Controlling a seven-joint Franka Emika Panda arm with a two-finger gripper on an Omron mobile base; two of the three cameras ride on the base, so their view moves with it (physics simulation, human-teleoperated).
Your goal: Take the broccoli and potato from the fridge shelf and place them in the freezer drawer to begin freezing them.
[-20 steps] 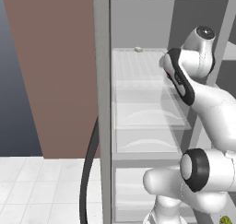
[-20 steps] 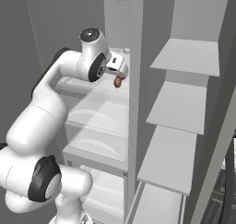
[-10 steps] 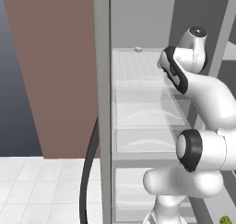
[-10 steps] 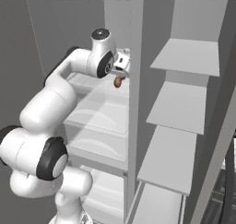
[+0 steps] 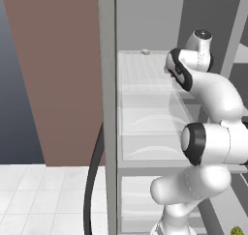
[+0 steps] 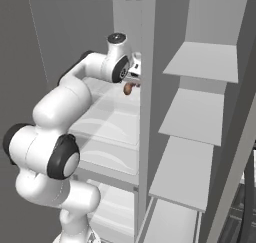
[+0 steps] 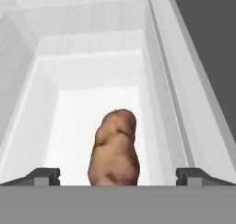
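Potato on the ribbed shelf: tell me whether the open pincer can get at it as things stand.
Probably yes. The potato sits between the wide-open pincer tips, with free space on either side and nothing lying across it on the fridge shelf. Whether the tips reach down far enough is unclear.

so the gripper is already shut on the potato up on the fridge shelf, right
Not quite. In the hand view the gripper is open, its fingertips standing wide apart on either side of the potato without touching it. The potato does sit on the fridge shelf.
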